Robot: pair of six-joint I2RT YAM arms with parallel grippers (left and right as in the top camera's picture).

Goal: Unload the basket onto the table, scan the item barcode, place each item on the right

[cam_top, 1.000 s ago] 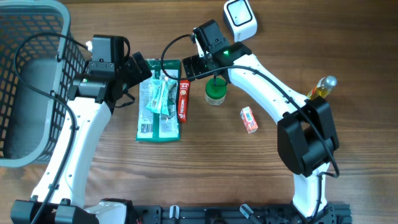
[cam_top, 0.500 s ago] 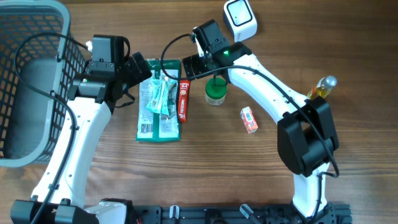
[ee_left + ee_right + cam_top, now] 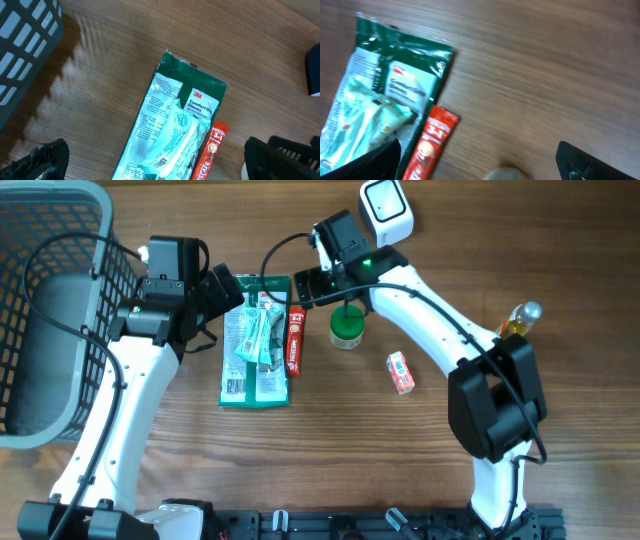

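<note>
A wooden desk [image 3: 330,450] carries everything, with a grey basket [image 3: 30,435] at its left edge and a white scanner [image 3: 387,208] at the far side. The green glove packet [image 3: 255,345] lies flat near the middle of the desk; a printed barcode [image 3: 160,162] shows on its face in the left wrist view. A red sachet [image 3: 295,340] lies lengthwise just beside the packet's right edge; a green-lidded jar [image 3: 346,327] stands right of the sachet; a small orange box [image 3: 400,372] lies further right; a bottle [image 3: 518,320] of yellow liquid sits near the right edge. The left gripper [image 3: 222,310] hangs over the packet's upper left corner, its fingers [image 3: 45,160] spread wide and holding nothing; the right gripper [image 3: 308,288] hangs over the top ends of packet and sachet, equally wide and empty.
</note>
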